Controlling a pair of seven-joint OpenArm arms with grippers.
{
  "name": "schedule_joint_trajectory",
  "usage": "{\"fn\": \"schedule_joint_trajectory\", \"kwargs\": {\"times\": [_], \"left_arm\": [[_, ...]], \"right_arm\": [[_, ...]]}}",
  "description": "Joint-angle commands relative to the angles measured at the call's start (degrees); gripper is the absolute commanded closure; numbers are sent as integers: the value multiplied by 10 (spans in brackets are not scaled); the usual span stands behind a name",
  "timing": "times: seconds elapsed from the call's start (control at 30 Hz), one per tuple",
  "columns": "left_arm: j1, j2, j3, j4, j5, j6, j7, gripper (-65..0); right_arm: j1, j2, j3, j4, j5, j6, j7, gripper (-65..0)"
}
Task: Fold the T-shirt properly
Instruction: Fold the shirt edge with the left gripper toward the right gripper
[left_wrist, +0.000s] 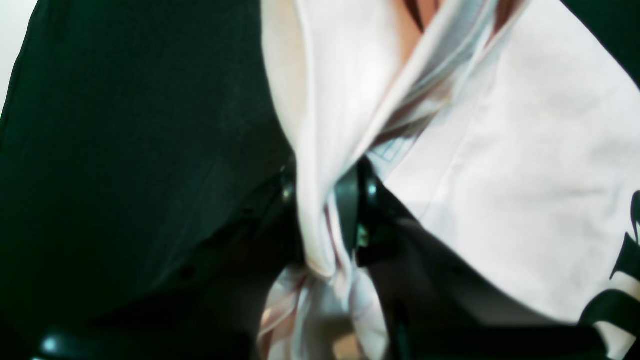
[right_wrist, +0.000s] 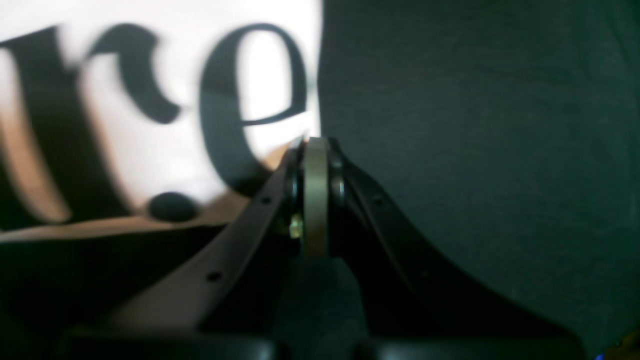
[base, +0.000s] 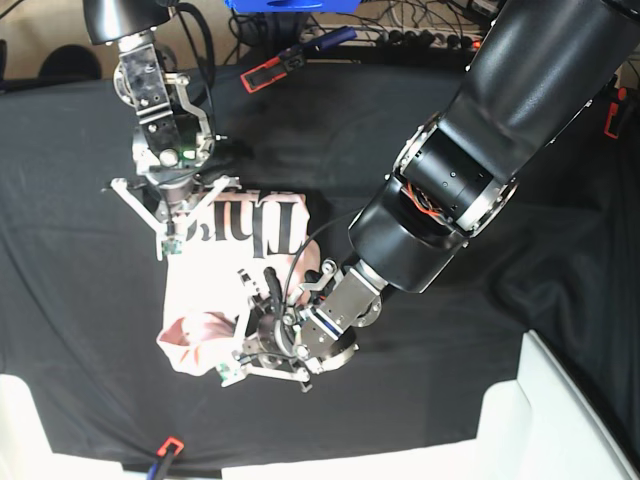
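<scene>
The T-shirt lies partly folded on the black cloth that covers the worktop, left of centre in the base view, its black lettering facing up along the far edge. At the far left corner of the shirt the right hand comes down from above; in the right wrist view its fingers are pressed together, with a thin pale edge of fabric caught between them just beside the printed letters, so it pinches the shirt's edge. Nearer and a little to the right, the left hand sits at the shirt's near edge. The left wrist view shows a bunched fold of white cloth passing between its dark fingers, which clamp that fold. A rumpled pink lump lies at the near left corner.
</scene>
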Motion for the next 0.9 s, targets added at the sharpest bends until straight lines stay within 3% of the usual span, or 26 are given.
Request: {"fn": "schedule_joint_trajectory", "kwargs": {"times": [0.0, 0.33, 0.4, 0.5, 0.63, 0.73, 0.87], "left_arm": [[-19, 7, -2, 7, -8, 1, -15, 0], [-11, 7, -2, 11, -5, 1, -17, 0], [-12, 7, -2, 12, -5, 2, -18, -55], [-17, 7, -6, 10, -6, 14, -37, -212], [-28, 7, -7, 10, -7, 98, -70, -430], [-43, 7, -9, 10, -12, 119, -89, -450], [-55, 7, -21, 24, -23, 119, -85, -450]], "right_arm": [[5, 1, 1, 8, -6, -3, 10, -1], [-2, -1, -28, 8, -6, -3, 10, -1], [-2, -1, -26, 8, -6, -3, 9, -1], [-2, -1, -26, 8, -6, -3, 8, -1], [-2, -1, -29, 8, -6, -3, 8, -1], [-2, -1, -29, 8, -6, -3, 8, -1], [-2, 0, -26, 8, -6, -3, 8, -1]]}}
